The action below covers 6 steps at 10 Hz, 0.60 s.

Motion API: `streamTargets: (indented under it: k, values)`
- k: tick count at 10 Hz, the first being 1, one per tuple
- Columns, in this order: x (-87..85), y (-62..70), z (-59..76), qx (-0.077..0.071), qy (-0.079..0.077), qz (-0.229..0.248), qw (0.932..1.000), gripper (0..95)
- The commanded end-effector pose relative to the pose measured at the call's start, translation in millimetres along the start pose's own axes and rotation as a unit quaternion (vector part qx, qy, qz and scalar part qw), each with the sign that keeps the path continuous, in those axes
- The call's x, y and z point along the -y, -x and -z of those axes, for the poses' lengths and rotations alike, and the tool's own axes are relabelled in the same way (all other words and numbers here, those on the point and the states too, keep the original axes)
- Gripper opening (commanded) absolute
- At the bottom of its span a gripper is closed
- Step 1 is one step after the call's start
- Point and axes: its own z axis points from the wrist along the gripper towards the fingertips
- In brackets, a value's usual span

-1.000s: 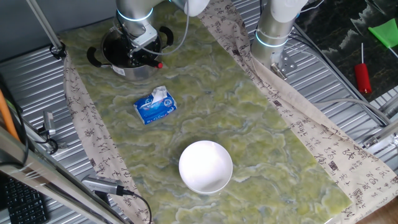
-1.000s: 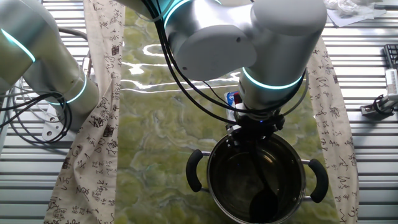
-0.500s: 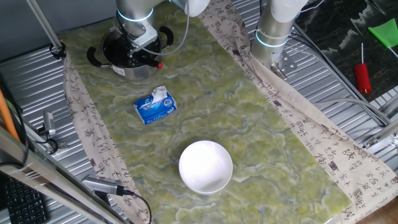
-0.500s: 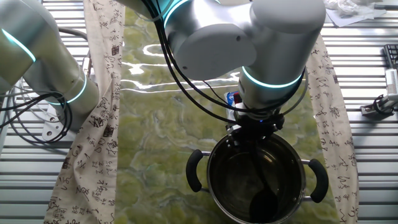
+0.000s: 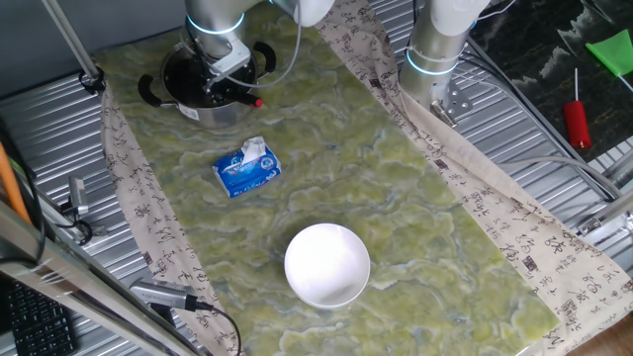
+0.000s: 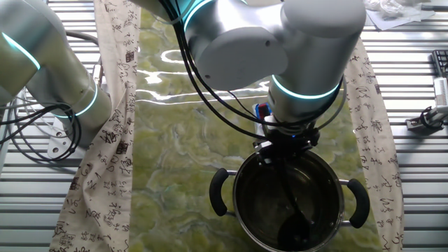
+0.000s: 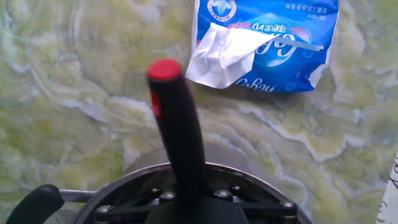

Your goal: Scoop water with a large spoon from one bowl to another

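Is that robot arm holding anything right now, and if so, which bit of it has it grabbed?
Yes: the gripper holds the black ladle by its long handle, below the red tip, with the scoop down inside the steel pot.

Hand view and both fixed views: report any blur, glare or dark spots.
Hand view: the ladle handle close to the lens is soft, while the tissue pack is sharp. The other fixed view: bright glare streaks on the green mat; the inside of the steel pot is dark. One fixed view: even light, white bowl crisp.
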Motion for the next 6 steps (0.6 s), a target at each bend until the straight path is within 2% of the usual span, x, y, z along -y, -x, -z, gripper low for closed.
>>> streamTargets:
  k: [1, 6]
  values:
    - [0.3, -0.6, -0.1, 0.0, -0.002, -0.001, 1.0, 0.0]
    - [0.5, -0.6, 2.3, 0.007, -0.003, -0.019, 0.9998, 0.0]
